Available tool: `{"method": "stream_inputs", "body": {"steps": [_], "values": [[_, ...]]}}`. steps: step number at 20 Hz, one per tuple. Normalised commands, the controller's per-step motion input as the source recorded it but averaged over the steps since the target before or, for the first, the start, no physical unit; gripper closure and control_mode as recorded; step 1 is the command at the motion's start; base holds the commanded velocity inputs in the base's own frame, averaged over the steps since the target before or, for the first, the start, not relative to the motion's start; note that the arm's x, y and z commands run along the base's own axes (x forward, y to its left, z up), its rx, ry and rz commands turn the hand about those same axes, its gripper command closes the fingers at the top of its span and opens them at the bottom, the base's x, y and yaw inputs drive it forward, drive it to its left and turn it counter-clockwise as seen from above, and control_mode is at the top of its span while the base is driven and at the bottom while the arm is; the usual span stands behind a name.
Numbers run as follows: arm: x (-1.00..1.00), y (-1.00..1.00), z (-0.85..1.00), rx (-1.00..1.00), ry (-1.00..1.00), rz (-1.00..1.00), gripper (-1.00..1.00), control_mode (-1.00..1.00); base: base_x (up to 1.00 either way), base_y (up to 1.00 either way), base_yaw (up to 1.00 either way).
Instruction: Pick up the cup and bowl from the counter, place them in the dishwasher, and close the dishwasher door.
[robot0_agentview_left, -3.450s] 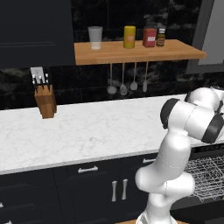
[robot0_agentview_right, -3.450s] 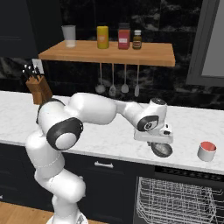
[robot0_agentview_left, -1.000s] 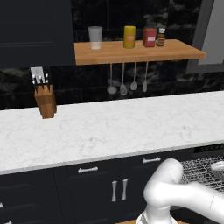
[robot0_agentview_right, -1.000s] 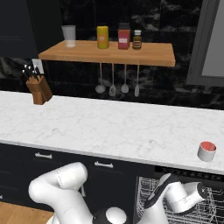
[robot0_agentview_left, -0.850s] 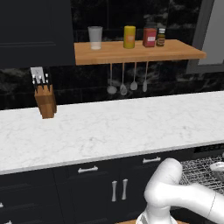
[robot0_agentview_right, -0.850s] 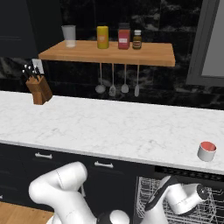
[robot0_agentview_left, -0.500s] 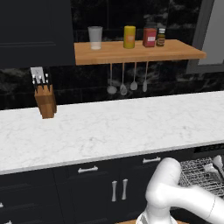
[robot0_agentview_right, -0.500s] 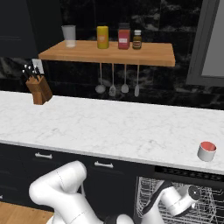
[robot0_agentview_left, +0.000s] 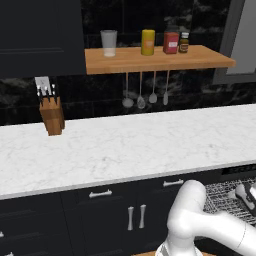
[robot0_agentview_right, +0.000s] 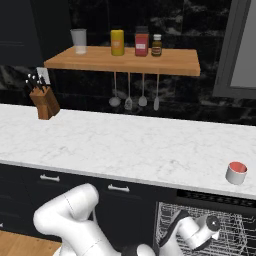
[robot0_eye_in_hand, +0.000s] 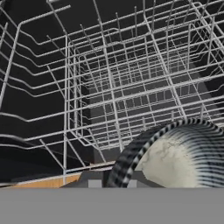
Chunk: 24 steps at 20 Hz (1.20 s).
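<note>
Since three and a half seconds ago we have swung our arm from counter height down to the dishwasher (robot0_agentview_right: 210, 220) rack at lower right. Our bowl (robot0_eye_in_hand: 175, 153), striped and tilted on edge, sits lower right in the hand view, pinched in the nearly shut gripper (robot0_agentview_right: 207, 230). The cup (robot0_agentview_right: 236, 172) stands on the counter (robot0_agentview_right: 125, 145), far right.

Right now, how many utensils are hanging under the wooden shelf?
4. The utensils hang in a row below the wooden shelf: the first is furthest left, then the second, the third, and the fourth furthest right.
</note>
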Motion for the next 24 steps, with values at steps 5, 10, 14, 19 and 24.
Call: {"method": "stream_inputs", "body": {"steps": [5, 10, 14, 19, 24], "values": [[0.00, -0.01, -0.05, 0.00, 0.06, 0.00, -1.00, -1.00, 0.00, 0.00, 0.00], [0.00, -0.02, 0.00, -0.01, 0.17, 0.00, -1.00, -1.00, 0.00, 0.00, 0.00], [0.00, -0.10, 0.03, -0.05, 0.22, -0.03, -1.00, -1.00, 0.00, 0.00, 0.00], [-0.03, -0.54, 0.65, -0.10, 0.14, -0.11, -1.00, -1.00, 0.00, 0.00, 0.00], [-0.17, -0.56, 0.98, -0.26, 0.05, -0.07, -1.00, -1.00, 0.00, 0.00, 0.00]]}}
